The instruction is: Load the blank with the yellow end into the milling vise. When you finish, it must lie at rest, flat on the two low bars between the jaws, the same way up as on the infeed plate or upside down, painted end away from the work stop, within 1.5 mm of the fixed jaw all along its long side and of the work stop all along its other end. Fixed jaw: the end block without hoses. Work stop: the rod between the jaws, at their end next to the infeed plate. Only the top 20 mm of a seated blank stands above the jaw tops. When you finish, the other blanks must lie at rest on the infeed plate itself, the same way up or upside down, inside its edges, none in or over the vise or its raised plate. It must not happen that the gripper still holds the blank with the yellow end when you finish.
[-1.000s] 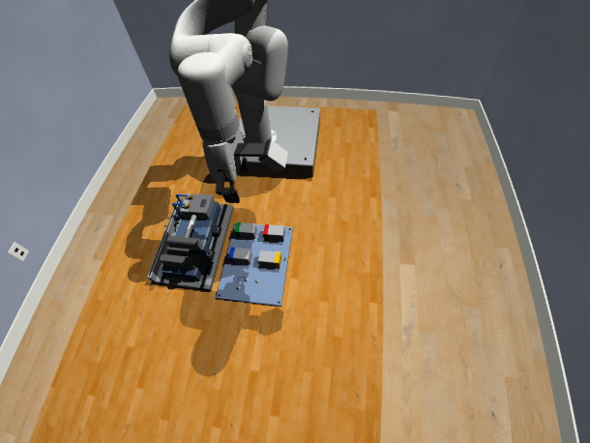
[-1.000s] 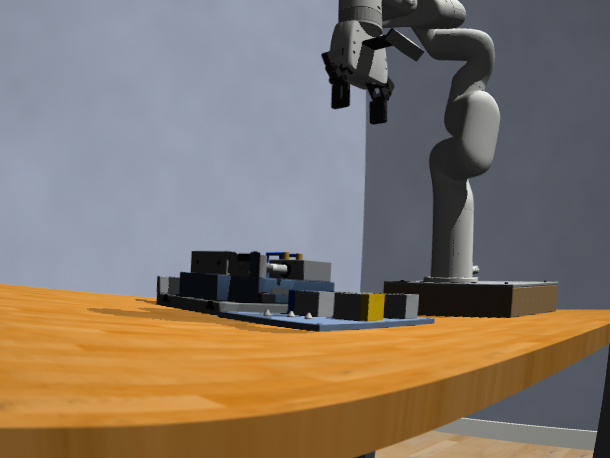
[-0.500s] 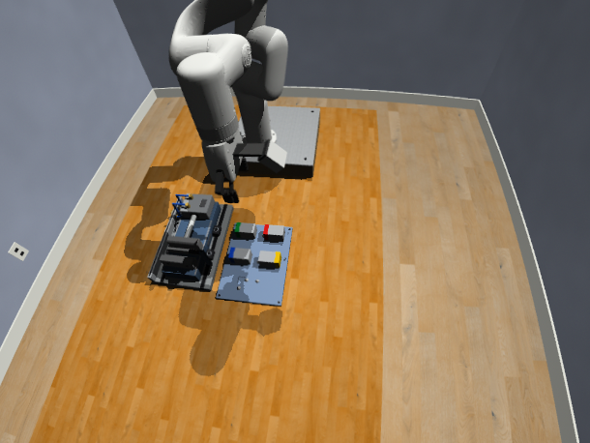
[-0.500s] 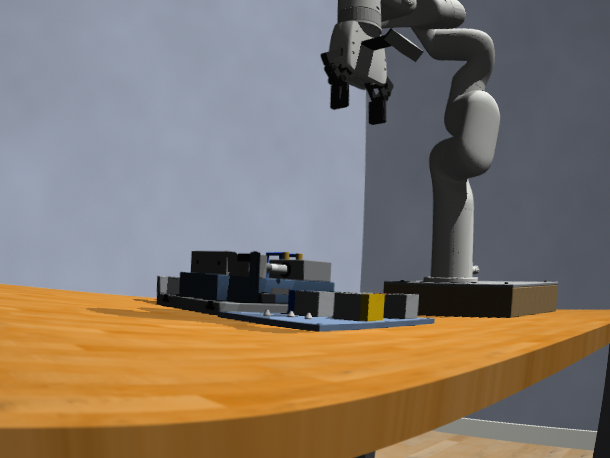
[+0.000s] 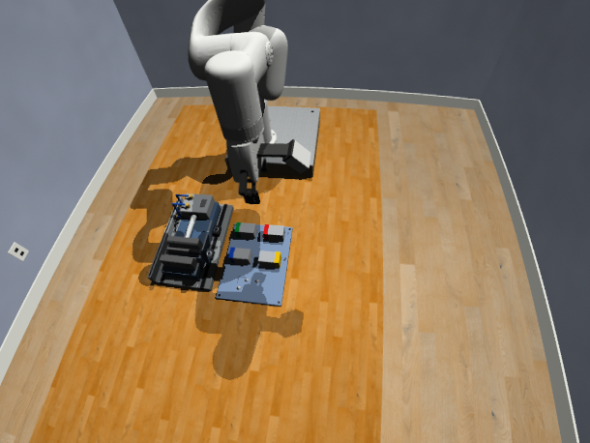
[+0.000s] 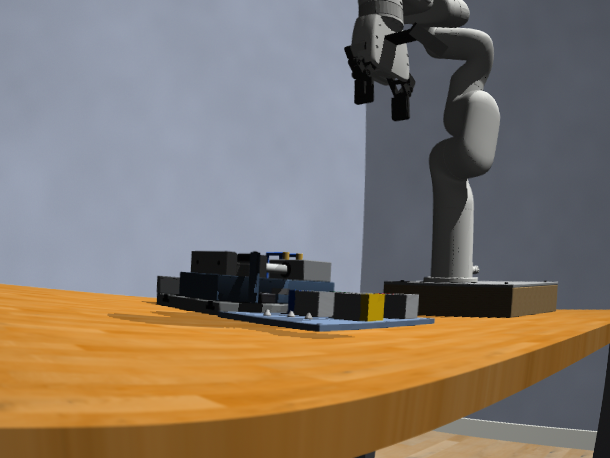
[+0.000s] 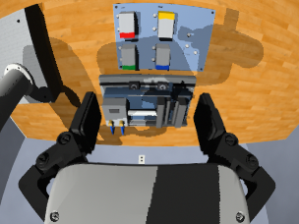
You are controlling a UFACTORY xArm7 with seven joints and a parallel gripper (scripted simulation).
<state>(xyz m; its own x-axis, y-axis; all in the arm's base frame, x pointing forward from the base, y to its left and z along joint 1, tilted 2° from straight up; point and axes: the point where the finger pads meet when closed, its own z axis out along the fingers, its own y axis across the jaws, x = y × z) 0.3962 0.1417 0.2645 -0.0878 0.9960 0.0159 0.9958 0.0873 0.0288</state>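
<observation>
Top view, tool: the tool [image 5: 250, 192] hangs spread wide and empty, off the infeed plate's near-arm edge and beside the vise.
Top view, infeed plate: the blue infeed plate [image 5: 251, 290] carries four blanks in two rows: green-ended blank [image 5: 244, 229], red-ended blank [image 5: 274, 231], blue-ended blank [image 5: 240, 255] and yellow-ended blank [image 5: 270, 257]. The yellow one sits in the row farther from the arm, on the side away from the vise.
Top view, vise: the milling vise [image 5: 186, 247] lies just beside the plate; nothing seems to rest between its jaws, though the gap is dark.
Top view, risk: the blanks stand close together, so wide fingers coming down on the yellow one could nudge the red or blue neighbour out of place.
Exterior view, height: the tool [image 6: 382, 97] is high above the counter [image 6: 150, 360], well apart from everything.
Exterior view, target: the yellow end [image 6: 373, 306] faces this camera, with grey blanks on either side.
Exterior view, risk: only a low part of a seated blank clears the jaw tops, so a deep grip may foul the jaws.
Wrist view, layout: vise [image 7: 148, 107] nearest, plate beyond, yellow-ended blank [image 7: 165, 25] at the far right.
Wrist view, risk: seating it with the painted end toward the work stop would spoil the load.
</observation>
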